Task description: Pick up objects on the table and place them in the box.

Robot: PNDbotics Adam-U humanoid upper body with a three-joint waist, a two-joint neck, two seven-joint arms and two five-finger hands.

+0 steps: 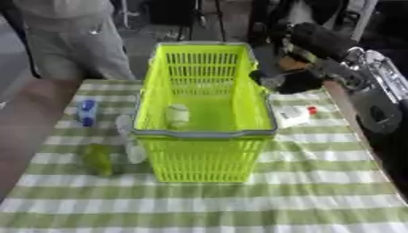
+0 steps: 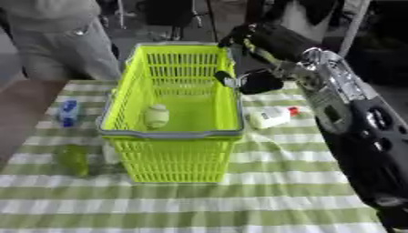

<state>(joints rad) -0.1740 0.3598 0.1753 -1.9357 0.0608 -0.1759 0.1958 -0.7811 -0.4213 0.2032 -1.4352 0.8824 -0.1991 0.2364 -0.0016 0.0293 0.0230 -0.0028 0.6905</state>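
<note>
A lime-green slotted basket (image 1: 203, 133) stands in the middle of the striped table. Inside it, on the floor near the front left, lies a pale rounded object (image 1: 176, 114). A white bottle with a red cap (image 1: 293, 115) lies on the cloth just right of the basket. My right hand (image 1: 293, 82), black, hangs at the basket's right rim near its far end, above and behind that bottle; it is too blurred to show any hold. My left hand is out of sight.
Left of the basket are a small blue and white bottle (image 1: 86, 112), a clear container (image 1: 127, 132) against the basket wall, and a green object (image 1: 98, 159) nearer me. The table's right edge (image 1: 354, 132) runs close to my right arm.
</note>
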